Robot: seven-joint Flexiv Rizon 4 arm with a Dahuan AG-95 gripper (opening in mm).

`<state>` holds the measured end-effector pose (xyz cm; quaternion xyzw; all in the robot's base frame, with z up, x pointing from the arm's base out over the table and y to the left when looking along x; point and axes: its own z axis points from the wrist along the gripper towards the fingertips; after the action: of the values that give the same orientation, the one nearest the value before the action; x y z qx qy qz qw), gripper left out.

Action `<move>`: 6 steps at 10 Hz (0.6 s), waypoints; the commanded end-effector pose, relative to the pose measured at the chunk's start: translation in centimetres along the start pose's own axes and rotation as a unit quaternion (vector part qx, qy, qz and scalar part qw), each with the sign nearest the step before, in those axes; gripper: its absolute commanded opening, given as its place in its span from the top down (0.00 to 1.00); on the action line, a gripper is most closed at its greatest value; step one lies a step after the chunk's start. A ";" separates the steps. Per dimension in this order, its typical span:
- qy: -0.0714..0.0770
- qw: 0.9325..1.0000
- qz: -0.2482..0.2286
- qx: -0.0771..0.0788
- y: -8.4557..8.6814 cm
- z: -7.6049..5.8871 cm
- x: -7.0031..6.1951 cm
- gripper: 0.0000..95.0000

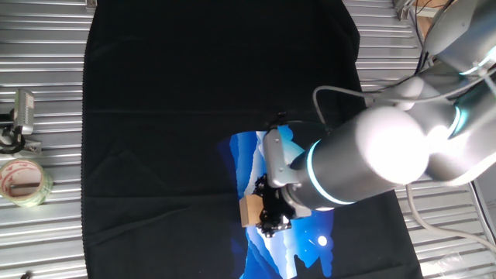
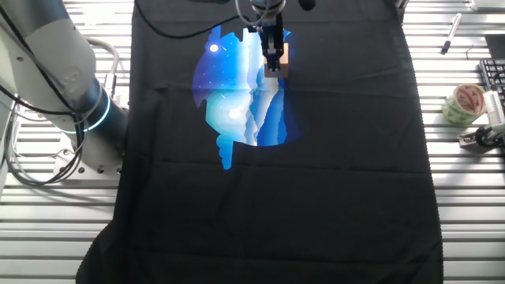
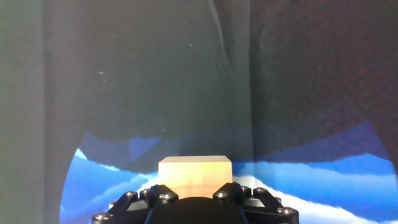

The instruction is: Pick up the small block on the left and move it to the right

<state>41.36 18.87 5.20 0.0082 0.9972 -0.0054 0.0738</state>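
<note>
Light-tan wood, the small block (image 3: 195,177) sat directly ahead of the hand (image 3: 195,200), against its fingertips; whether the fingers gripped it could not be told.

Overhead lighting, bright and even in both fixed views. Strong glare on the arm's silver shell (image 1: 387,155); the slatted metal table (image 1: 46,62) is clearly visible. Black cloth (image 2: 276,197) absorbs light, little fold detail. Hand view dimmer, soft; gripper housing (image 3: 196,208) out of focus.
</note>
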 end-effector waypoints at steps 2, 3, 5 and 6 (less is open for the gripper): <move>0.008 1.000 0.000 -0.007 0.5 0.4 -0.1 0.80; 0.007 1.000 -0.003 -0.005 0.5 0.4 -0.1 0.80; 0.006 1.000 -0.005 -0.007 0.5 0.4 -0.1 0.60; 0.005 1.000 -0.006 -0.007 0.5 0.4 -0.1 0.40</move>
<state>41.37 19.16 4.98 0.0010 0.9975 0.0002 0.0709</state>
